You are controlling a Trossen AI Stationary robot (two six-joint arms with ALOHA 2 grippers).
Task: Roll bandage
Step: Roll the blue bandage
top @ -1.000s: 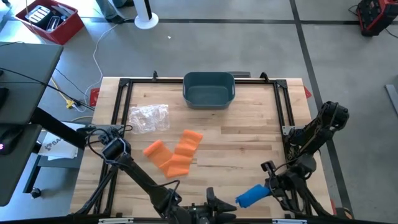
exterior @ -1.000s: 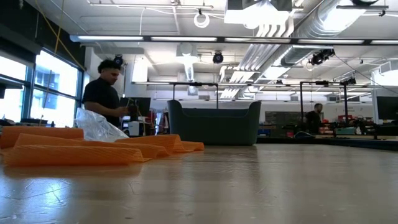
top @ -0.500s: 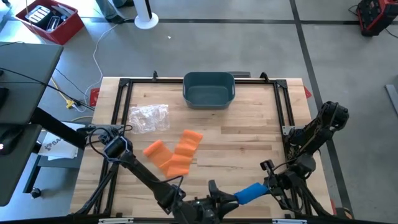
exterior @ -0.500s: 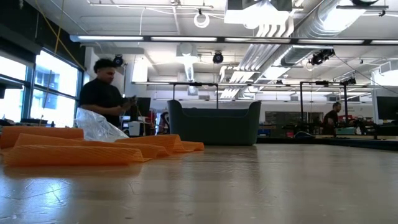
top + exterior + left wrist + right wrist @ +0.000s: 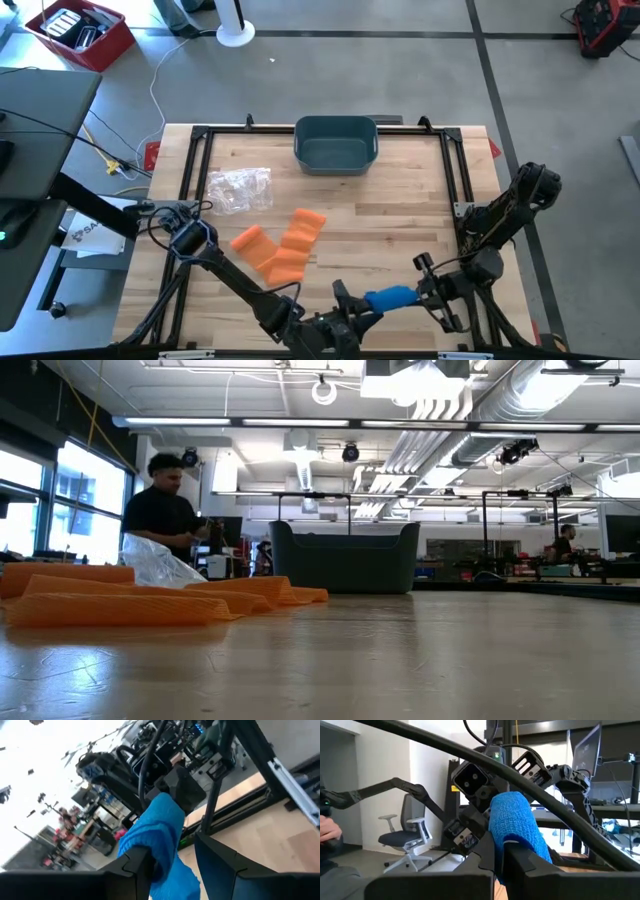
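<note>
A blue bandage roll [image 5: 390,297] hangs above the table's near edge between my two grippers. My right gripper [image 5: 420,292] is shut on its right end, and my left gripper [image 5: 352,300] closes on its left end. The left wrist view shows the roll [image 5: 156,837] running out between my left gripper's [image 5: 172,847] fingers. The right wrist view shows the roll [image 5: 512,822] standing above my right gripper [image 5: 502,845]. Orange bandage strips [image 5: 280,250] lie flat on the table's left half. The low view shows neither gripper. My left gripper has the roll's left end [image 5: 172,875] between its two fingers, which come level from the table's left and lie along the roll. One finger [image 5: 137,865] rests against the roll's side; farther out a gap shows beside the other finger. The roll is clear of the table. My right gripper pinches the roll's lower part [image 5: 504,851] between its two fingers, coming from the table's right and slanting slightly upward. The fingers themselves hide how many layers they hold. The roll lies about level above the table.
A grey-blue bin [image 5: 335,143] stands at the far edge's middle, and a crumpled clear plastic bag [image 5: 240,190] lies at the far left. The low view shows the orange strips [image 5: 120,600], the bag [image 5: 155,565], the bin [image 5: 345,557] and a person beyond the table.
My right gripper has carried the blue roll toward the table's left and a little away from the near edge, and the roll has turned from slanted to about level. My left gripper has moved away from the table's near edge until the roll's left end sits between its fingers.
</note>
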